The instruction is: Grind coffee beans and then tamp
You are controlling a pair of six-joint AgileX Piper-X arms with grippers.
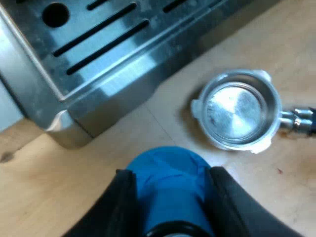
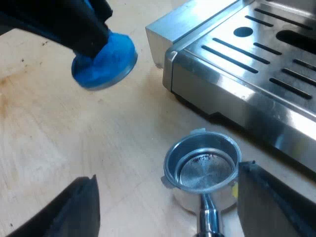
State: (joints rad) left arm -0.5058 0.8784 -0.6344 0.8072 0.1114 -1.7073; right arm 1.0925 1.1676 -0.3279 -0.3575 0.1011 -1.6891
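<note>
Left wrist view: left pincer (image 1: 170, 187) clamps blue tamper (image 1: 168, 168) over worktop (image 2: 59, 133). Right pincer (image 2: 170, 197) spread wide, w/ metal holder (image 2: 202, 165) (basket up, on worktop) between its fingers, nr espresso machine (image 2: 237, 74) front.

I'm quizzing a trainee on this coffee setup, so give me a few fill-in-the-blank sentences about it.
The left gripper is shut on the blue ____. The holder lies on the wooden ____, beside the machine. The right gripper, over the holder, is ____.
Missing: tamper; table; open.
</note>
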